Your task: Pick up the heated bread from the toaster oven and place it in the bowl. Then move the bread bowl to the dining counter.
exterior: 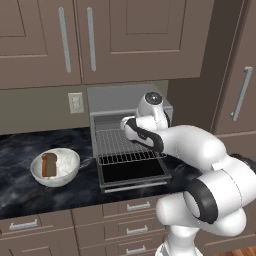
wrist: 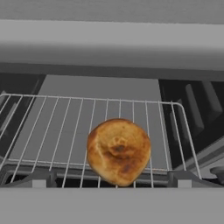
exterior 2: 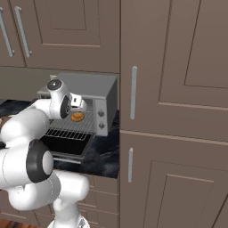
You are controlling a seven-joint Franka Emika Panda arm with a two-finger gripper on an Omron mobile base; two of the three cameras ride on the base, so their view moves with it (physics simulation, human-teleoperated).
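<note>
in the left base view the arm is reaching into the toaster oven [exterior: 131, 145], the bowl [exterior: 55, 167] sitting well off to the pincer's left. in the right base view the pincer [exterior 2: 76, 103] is hanging just above the heated bread [exterior 2: 77, 117]. in the hand view the bread [wrist: 118, 151] is lying straight ahead on the wire rack [wrist: 57, 131], jaws standing wide and gripping nothing

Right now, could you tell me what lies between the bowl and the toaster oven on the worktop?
Nothing: in the left base view, bare black marble worktop separates the bowl from the toaster oven.
</note>
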